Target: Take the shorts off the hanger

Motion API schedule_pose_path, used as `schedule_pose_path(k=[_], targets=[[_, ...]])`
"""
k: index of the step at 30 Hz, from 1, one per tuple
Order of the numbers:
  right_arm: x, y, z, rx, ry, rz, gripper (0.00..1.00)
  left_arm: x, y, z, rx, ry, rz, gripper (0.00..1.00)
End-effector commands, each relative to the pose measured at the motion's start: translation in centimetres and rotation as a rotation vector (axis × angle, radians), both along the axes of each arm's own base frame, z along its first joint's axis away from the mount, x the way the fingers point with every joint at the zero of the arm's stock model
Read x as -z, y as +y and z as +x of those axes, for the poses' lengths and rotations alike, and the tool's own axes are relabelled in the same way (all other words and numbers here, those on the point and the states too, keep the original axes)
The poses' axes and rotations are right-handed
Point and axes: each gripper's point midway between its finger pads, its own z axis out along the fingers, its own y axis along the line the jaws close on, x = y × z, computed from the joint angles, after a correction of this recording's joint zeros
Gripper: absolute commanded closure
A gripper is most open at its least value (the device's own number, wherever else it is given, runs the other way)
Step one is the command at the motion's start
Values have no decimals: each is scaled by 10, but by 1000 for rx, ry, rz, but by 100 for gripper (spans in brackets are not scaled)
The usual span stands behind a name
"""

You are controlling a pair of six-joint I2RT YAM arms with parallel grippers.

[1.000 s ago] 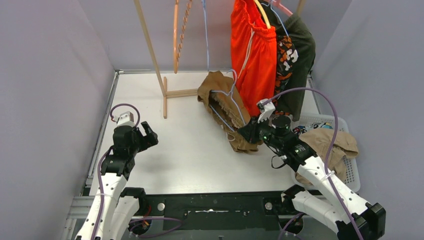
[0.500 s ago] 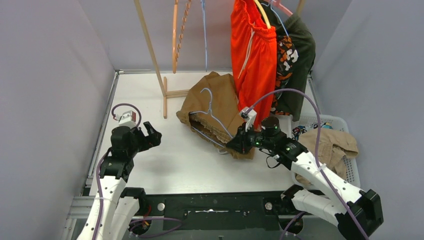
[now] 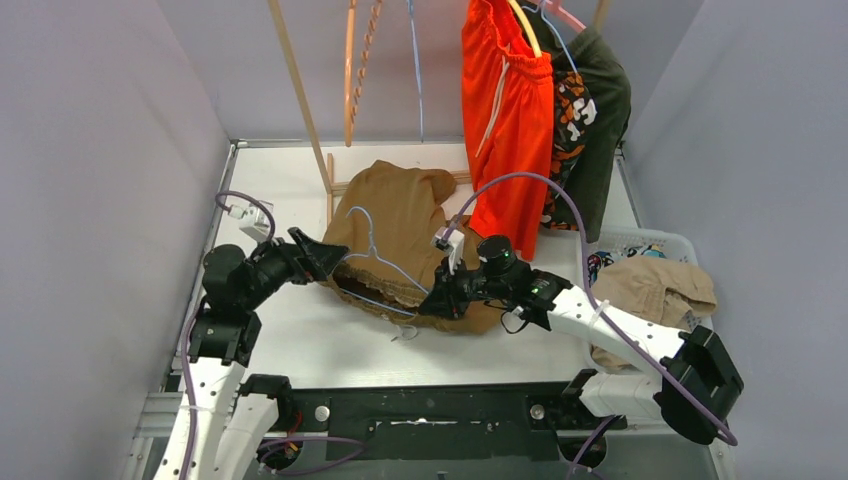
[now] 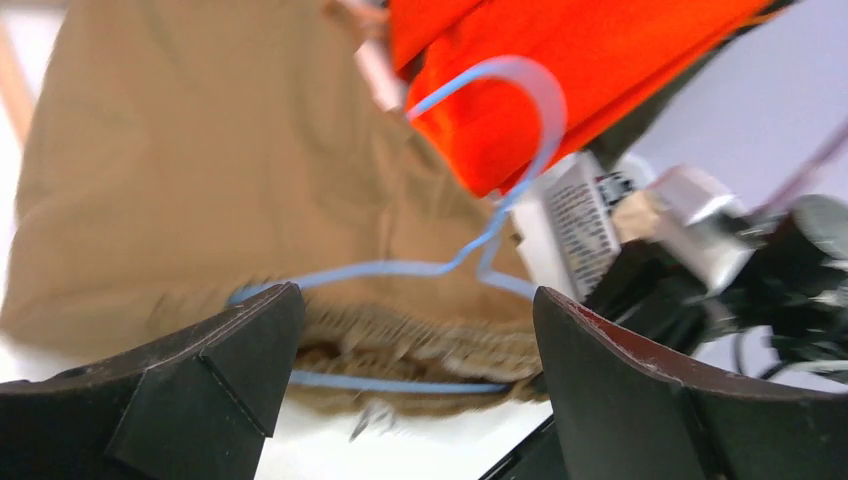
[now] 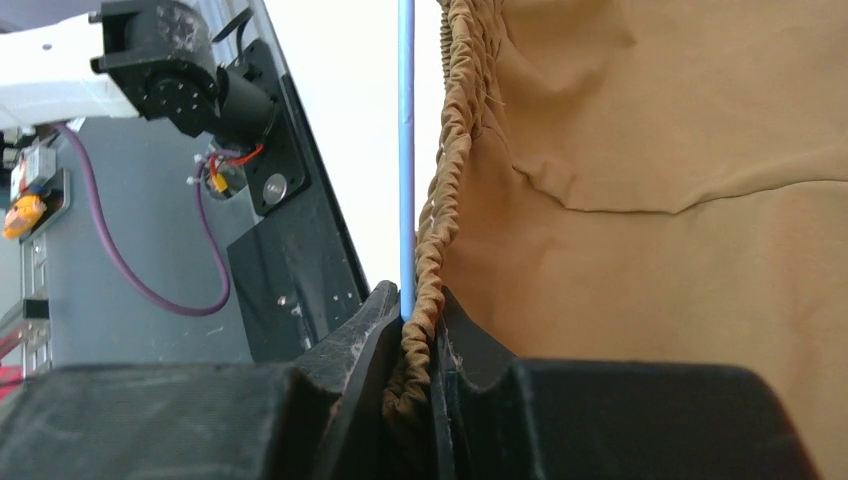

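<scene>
I've got the right end effector (image 3: pixel 432 303) pinching the brown shorts (image 3: pixel 400 215) at the waistband (image 5: pixel 440 200), and the blue wire hanger (image 4: pixel 370 268) runs into the same gap. The left end effector (image 3: pixel 318 255) is spread, with the shorts held up off the bench (image 3: pixel 290 345) just ahead of it. The cloth looks light and limp, so I'd grip the bunched elastic.

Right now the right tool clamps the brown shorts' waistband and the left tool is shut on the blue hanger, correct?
No. The left wrist view shows the left tool open, not shut on the blue hanger. The right tool is clamped on the waistband of the brown shorts.
</scene>
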Motion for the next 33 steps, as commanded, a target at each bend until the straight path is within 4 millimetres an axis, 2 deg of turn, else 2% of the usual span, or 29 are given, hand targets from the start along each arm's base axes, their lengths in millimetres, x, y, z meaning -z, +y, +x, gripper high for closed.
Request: schedule_pose_path(k=[1,5,8,11,14,18,24,27,30,33], targets=[[-40,27,-5,-77,-99,87,100,-97,-22,-12,112,-252,-108,14],[-43,36,-6,-97,-90,77,100,-82,-30,-8,179,-193,-51,16],[-43,39,-3,-82,-61,62,100,-82,-33,0,242,-160,63,19],[-45,40,-2,-77,-49,50,99,-67,-35,5,255,-103,120,23],[-48,41,-3,-74,-39,60,99,-52,-36,8,218,-84,148,30],[-49,42,-6,-81,-28,61,100,-54,-46,11,201,-113,152,41],[-49,40,-9,-83,-21,51,100,-49,-55,26,130,-100,219,49],[-51,38,-9,-81,-26,53,100,-36,-57,30,94,-59,252,54],[-52,36,-11,-77,-24,52,100,-27,-57,32,74,-38,258,74],[-49,33,-14,-72,-14,43,100,-29,-57,31,60,-38,224,87]])
